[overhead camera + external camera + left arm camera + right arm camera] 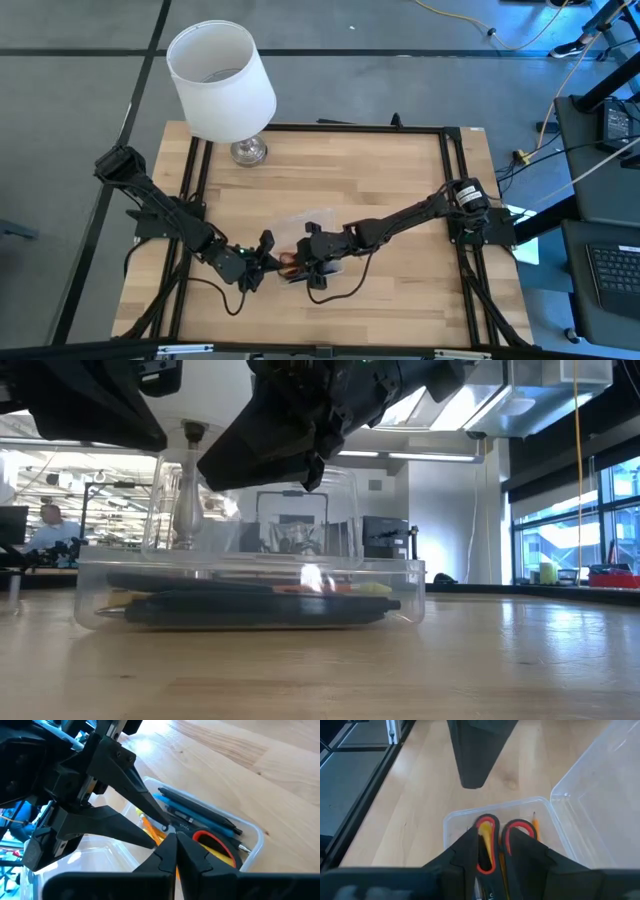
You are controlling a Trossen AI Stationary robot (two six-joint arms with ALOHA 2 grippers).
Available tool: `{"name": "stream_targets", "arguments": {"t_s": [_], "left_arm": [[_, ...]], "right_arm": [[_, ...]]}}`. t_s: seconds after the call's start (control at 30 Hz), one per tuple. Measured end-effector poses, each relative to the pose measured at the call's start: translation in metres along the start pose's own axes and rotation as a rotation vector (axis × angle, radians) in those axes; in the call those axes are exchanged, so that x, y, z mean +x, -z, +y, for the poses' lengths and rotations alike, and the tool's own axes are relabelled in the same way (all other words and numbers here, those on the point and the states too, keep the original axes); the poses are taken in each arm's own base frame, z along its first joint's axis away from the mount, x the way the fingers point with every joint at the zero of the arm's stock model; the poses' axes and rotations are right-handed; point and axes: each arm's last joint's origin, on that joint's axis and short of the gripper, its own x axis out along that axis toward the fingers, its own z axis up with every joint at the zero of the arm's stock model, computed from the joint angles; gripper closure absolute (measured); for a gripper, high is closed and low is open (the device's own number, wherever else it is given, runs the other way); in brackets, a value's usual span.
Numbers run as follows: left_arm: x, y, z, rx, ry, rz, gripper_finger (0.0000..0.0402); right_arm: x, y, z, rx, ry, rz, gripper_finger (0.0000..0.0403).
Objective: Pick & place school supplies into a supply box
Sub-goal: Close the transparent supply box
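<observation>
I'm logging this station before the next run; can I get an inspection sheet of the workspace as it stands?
Surface: wooden table, bare wood over most of it.
Job's things: supply box near the front edge, lid open; pens, pencils and red-handled scissors inside.
Clutter: white-shaded lamp at the back left.
Grippers: left claw shut, at the box; right claw over the box, fingers beside the scissor handles.
Cables: black cable looping by the left arm.
Surroundings: seated person in the room behind.
</observation>
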Motion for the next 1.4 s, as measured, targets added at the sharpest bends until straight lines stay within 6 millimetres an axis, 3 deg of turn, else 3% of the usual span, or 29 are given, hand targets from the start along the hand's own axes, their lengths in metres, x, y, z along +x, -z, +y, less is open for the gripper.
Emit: {"name": "stream_targets", "arguments": {"t_s": [0.33, 0.63, 0.97, 1.17, 1.4], "left_arm": [[0.000, 0.000, -0.001, -0.072, 0.011, -0.001, 0.0401], [0.000, 0.000, -0.001, -0.380, 0.009, -0.002, 0.0400], [-0.005, -0.012, -0.013, -0.678, 0.194, -0.091, 0.0399], [0.005, -0.025, -0.035, -0.671, 0.237, -0.194, 0.0400], [0.018, -0.020, -0.060, -0.630, 0.045, -0.133, 0.0400]], "right_arm": [[-0.001, -0.001, 0.000, -0.027, -0.005, 0.000, 0.0289], [-0.044, -0.020, 0.011, -0.085, -0.158, 0.063, 0.0289], [-0.110, -0.019, 0.017, -0.128, 0.054, 0.272, 0.0289], [-0.132, -0.019, 0.009, -0.116, 0.120, 0.293, 0.0289], [-0.150, -0.021, -0.014, -0.140, 0.389, 0.227, 0.0289]]}}
